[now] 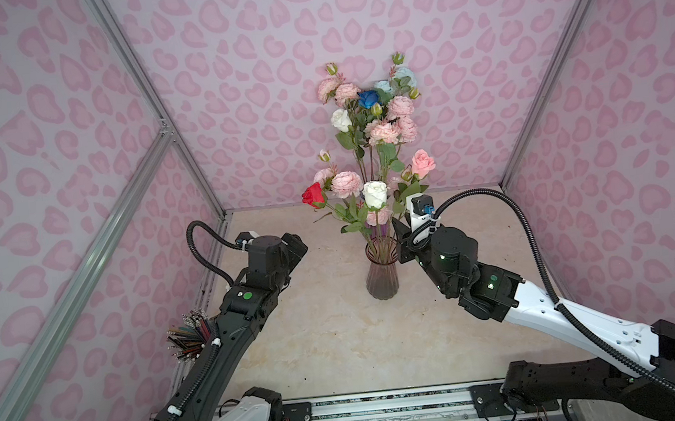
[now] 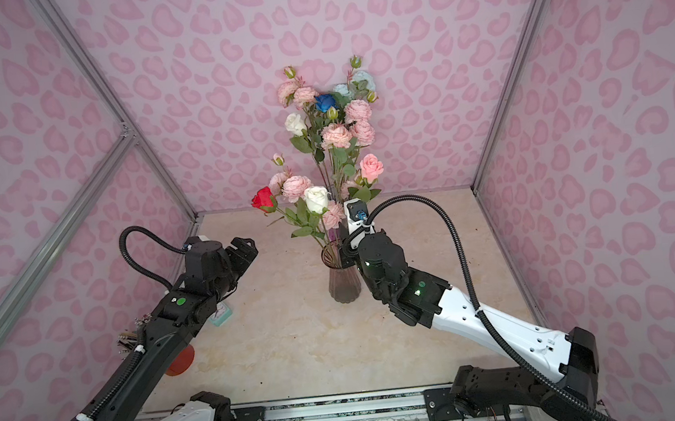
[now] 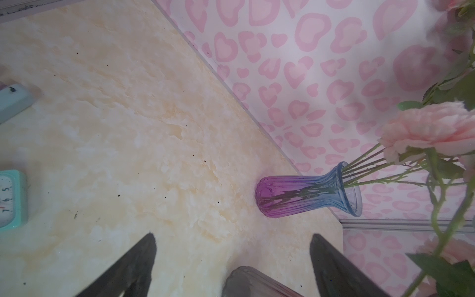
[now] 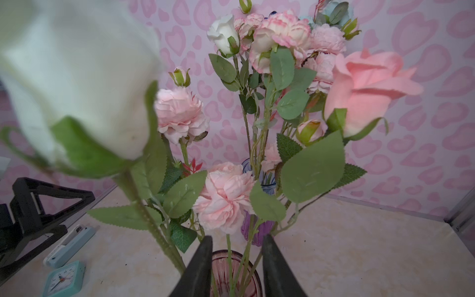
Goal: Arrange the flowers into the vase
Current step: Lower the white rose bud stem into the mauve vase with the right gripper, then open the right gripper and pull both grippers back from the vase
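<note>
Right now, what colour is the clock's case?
Turquoise; the clock shows best in the right wrist view.

The front vase (image 1: 382, 274) stands upright near the middle of the table (image 1: 339, 344), with flowers (image 1: 375, 195) standing in it. Straight behind it, close to the back wall, the rear vase (image 3: 308, 191) stands upright too. It holds more flowers, whose heads rise higher against the wall. The right pincer (image 4: 236, 240) sits just right of the front vase's mouth, its fingers on either side of the stems at the rim. The left pincer (image 2: 243, 247) hangs to the left of the front vase, well apart from it. A clock (image 2: 222, 314) sits on the table under the left arm. A bundle of pencils (image 1: 190, 337) sits at the table's left edge.
</note>
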